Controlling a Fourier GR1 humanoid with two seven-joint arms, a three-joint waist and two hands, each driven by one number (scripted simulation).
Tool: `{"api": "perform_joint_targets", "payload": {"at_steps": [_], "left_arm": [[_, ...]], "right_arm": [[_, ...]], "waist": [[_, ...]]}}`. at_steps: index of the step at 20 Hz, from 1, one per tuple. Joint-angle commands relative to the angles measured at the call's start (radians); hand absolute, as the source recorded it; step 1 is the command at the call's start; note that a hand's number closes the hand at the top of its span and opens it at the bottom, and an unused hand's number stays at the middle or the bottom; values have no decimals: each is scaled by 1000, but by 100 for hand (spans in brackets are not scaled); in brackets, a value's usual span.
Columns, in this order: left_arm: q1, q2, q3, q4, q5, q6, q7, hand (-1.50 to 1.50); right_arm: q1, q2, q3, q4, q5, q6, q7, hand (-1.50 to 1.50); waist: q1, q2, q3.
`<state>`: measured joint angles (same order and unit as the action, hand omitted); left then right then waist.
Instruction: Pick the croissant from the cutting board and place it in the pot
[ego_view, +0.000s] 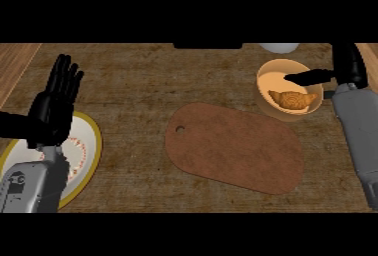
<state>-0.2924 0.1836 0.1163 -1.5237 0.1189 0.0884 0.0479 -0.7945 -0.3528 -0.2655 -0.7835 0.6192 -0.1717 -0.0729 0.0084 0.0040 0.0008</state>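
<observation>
The golden-brown croissant (292, 99) lies inside the tan pot (275, 71) at the upper right of the counter. The brown cutting board (235, 147) lies bare in the middle, with a small hole near its left end. My right hand (345, 70) hovers over the pot's right rim, with its thumb reaching in above the croissant and its fingers straight, holding nothing. At the left my left hand (56, 100) rests open with its fingers pointing up, over the edge of a plate.
A white plate with a yellow rim (90, 150) lies at the lower left, partly under my left forearm. A pale round object (279, 47) shows at the top edge, behind the pot. Lighter wood strips border the counter left and right.
</observation>
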Motion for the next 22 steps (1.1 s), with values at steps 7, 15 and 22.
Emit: {"api": "perform_joint_targets", "payload": {"at_steps": [7,15,22], "left_arm": [[12,-10,-15,-40,-13,11,26,0],[42,24,27,-45,28,-40,15,0],[26,-21,-6,-11,-11,-7,-9,0]], "right_arm": [[-7,-21,-214,-36,-262,18,-6,-150],[86,-137,-342,-11,-421,83,-156,-150],[121,-289,-427,158,-512,174,-305,-150]], "waist": [[-6,-4,0],[0,-2,0],[5,3,1]]}}
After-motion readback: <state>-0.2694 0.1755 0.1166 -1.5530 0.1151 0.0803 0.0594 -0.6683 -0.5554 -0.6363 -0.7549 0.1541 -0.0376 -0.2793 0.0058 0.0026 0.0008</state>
